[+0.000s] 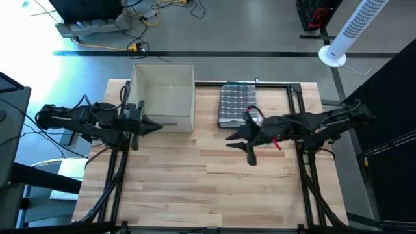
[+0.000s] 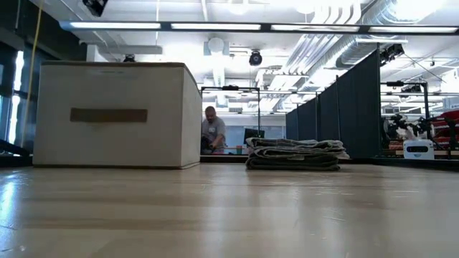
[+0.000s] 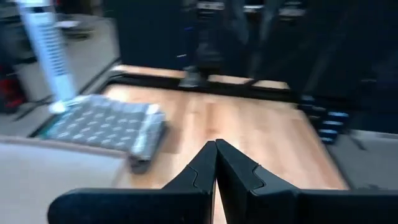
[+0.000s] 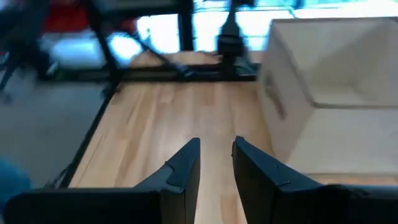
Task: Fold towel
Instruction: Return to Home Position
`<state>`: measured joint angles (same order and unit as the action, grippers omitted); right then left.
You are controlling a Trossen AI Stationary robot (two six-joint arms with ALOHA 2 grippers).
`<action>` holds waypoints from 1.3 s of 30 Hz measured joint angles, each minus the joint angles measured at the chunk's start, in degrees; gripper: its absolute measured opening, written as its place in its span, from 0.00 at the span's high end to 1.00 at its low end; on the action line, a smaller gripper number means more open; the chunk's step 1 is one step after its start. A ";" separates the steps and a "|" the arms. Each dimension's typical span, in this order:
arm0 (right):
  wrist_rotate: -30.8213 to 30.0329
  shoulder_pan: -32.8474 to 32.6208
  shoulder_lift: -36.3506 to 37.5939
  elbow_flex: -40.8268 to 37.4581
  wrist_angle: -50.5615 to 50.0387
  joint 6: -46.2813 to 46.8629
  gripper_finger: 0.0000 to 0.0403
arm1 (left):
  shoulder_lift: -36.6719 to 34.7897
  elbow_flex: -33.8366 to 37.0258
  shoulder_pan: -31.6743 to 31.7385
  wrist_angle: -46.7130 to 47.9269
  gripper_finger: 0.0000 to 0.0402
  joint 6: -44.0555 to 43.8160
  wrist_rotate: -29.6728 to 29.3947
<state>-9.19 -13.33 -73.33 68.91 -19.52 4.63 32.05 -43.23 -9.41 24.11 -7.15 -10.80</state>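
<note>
Folded towel [image 1: 236, 104] lying atop a small stack on desk [image 1: 195, 188], just beyond right gripper [image 1: 229, 137], raised clear of the wood, narrowly spread and empty; left gripper [image 1: 159, 127] pressed together, holding nothing, close by box [image 1: 162, 122], well apart from towel.
</note>
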 joint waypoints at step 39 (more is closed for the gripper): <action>-0.09 -0.15 73.09 -63.44 14.82 0.83 0.80 | -31.83 35.20 0.03 -23.80 1.00 3.32 2.71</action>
<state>-9.28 -13.48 -0.24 5.47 -4.70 5.46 0.22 -8.03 -9.38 0.32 -3.83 -8.09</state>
